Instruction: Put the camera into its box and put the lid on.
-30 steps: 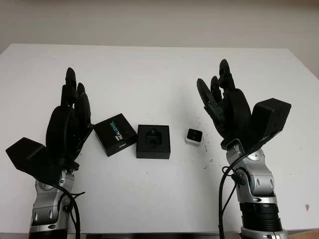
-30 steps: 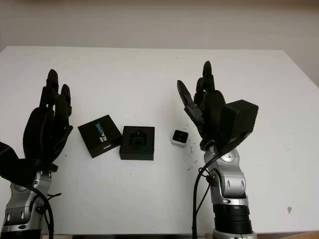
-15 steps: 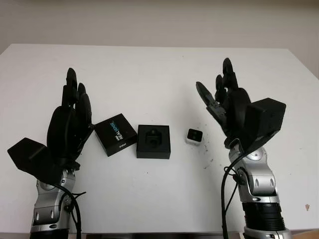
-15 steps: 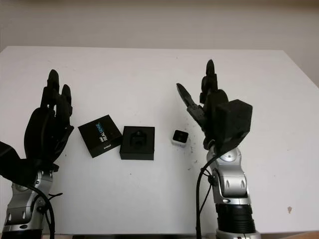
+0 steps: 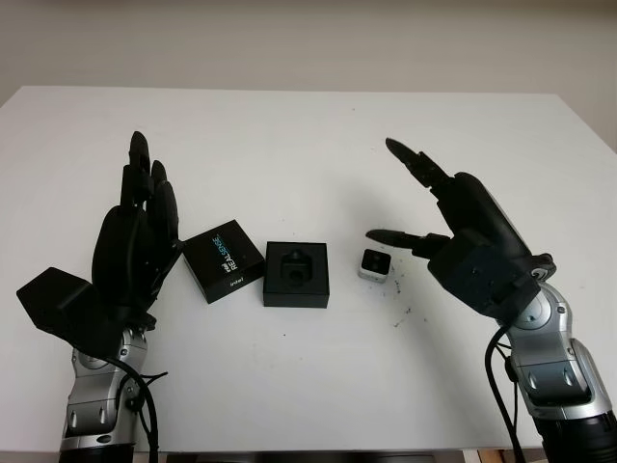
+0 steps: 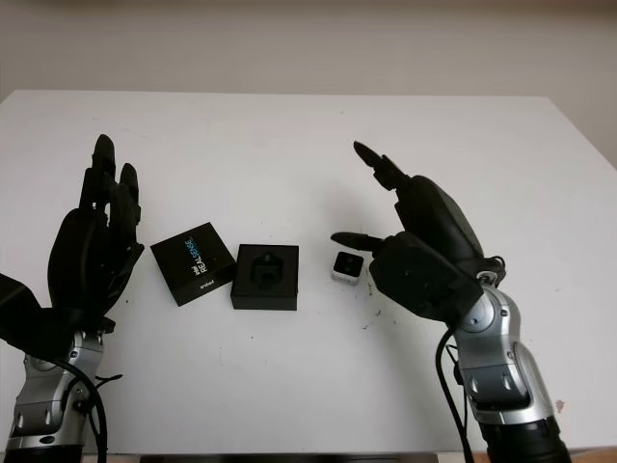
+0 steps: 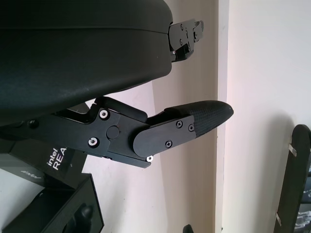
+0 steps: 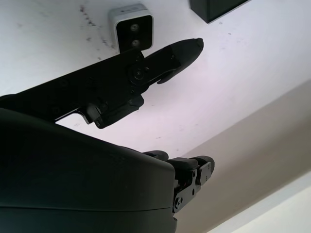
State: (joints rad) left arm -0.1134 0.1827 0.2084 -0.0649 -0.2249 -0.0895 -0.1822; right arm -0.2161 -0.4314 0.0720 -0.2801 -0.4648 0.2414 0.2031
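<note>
- The white desk [image 5: 308,145] carries three small things in a row near its middle: a black lid [image 5: 224,262], a black box [image 5: 297,274] and a small white camera [image 5: 375,263].
- The lid lies flat, printed side up (pale lettering runs across its top), turned at an angle and just beside the box on the left-hand side. I cannot tell whether the two touch.
- The box sits open with its hollow facing up; a dark moulded insert shows inside it, and the camera is not in it.
- The camera rests on the desk just to the right of the box, apart from it, with its dark lens face turned up. A scatter of small dark specks marks the desk beside it.
- The right robot hand [image 5: 453,227] hangs above the desk to the right of the camera, palm tipped downward. It is open and holds nothing: one finger reaches out low toward the camera with its tip just above and beside it, and another points up and away toward the far side of the desk.
- In the right wrist view the camera [image 8: 131,27] lies partly hidden behind that low finger [image 8: 187,48], not touched by it, with a corner of the box [image 8: 214,8] further along.
- The left robot hand [image 5: 135,241] is raised at the left of the desk, near the lid, open and holding nothing.
- In the left wrist view the lid [image 7: 29,167] with its white lettering and a corner of the box [image 7: 63,213] lie beneath the hand.
</note>
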